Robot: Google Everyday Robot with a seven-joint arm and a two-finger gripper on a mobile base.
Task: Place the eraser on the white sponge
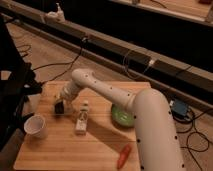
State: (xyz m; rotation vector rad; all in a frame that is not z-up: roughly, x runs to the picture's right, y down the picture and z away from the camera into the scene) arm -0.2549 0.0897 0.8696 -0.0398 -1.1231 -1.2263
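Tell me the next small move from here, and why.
Probably lower a little and release. The gripper hangs at the table's left side with the black eraser in its jaws, low over the spot where the white sponge should lie; the sponge is hidden under it, so check alignment first. The white cup stands clear.
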